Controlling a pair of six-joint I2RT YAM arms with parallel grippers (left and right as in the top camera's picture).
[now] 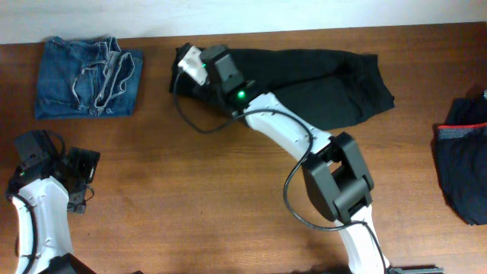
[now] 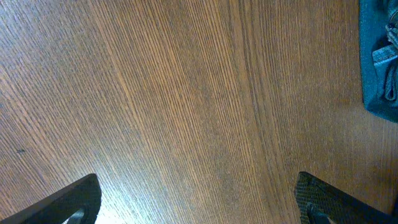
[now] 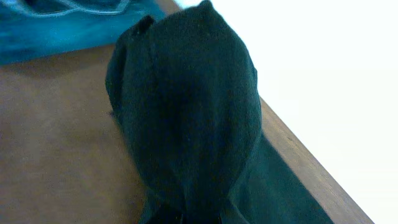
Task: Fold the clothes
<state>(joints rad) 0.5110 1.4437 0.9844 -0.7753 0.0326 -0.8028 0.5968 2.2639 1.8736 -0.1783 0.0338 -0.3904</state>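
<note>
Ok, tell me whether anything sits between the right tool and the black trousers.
Nothing visible does. The right tool sits at the end of the black trousers nearest the blue jeans, shut on bunched fabric.

Faded blue jeans (image 1: 87, 76): folded flat, far corner of surface (image 1: 190, 198). Black trousers (image 1: 327, 80): matte, stretched along far edge, end nearest jeans bunched and raised. Dark garment (image 1: 464, 160), reddish band: crumpled, opposite edge.

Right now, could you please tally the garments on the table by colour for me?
blue jeans: 1
black trousers: 1
dark garment with a reddish band: 1
Total: 3
</note>
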